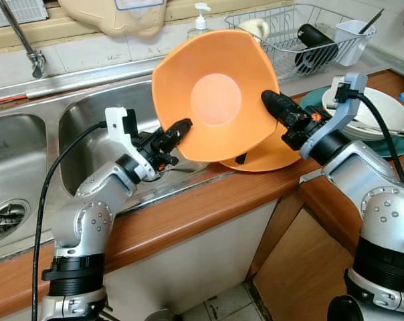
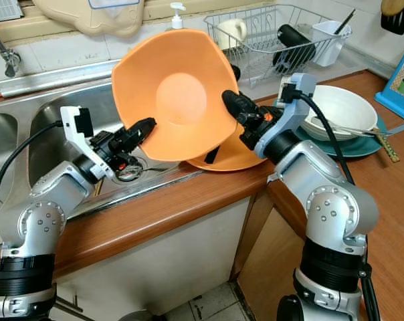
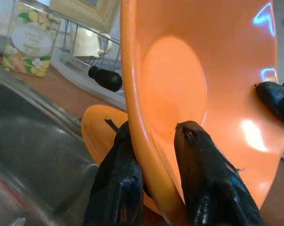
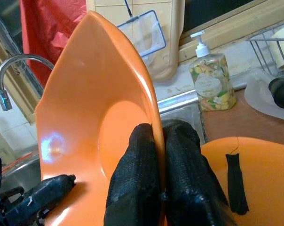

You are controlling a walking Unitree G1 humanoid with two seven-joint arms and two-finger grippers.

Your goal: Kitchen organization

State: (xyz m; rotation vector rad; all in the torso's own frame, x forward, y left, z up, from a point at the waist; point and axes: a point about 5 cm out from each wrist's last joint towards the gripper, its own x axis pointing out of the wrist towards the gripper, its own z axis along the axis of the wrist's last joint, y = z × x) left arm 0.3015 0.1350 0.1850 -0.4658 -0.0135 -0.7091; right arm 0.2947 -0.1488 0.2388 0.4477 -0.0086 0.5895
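A large orange bowl (image 1: 212,97) is held up on edge above the counter, its hollow facing me. My left gripper (image 1: 180,129) is shut on its lower left rim; in the left wrist view the fingers (image 3: 201,160) straddle that rim. My right gripper (image 1: 271,102) is shut on the right rim, and the black fingers (image 4: 137,165) pinch it tight in the right wrist view. A second orange plate (image 1: 272,157) lies flat on the counter just below the bowl, with a black strip (image 4: 236,181) on it.
A steel sink basin (image 1: 88,124) lies to the left, with a faucet (image 1: 29,57) behind it. A wire dish rack (image 1: 302,30) and a soap bottle (image 1: 200,19) stand at the back. White bowls (image 1: 376,110) sit stacked on a teal plate at the right. The wooden counter edge (image 1: 209,200) runs in front.
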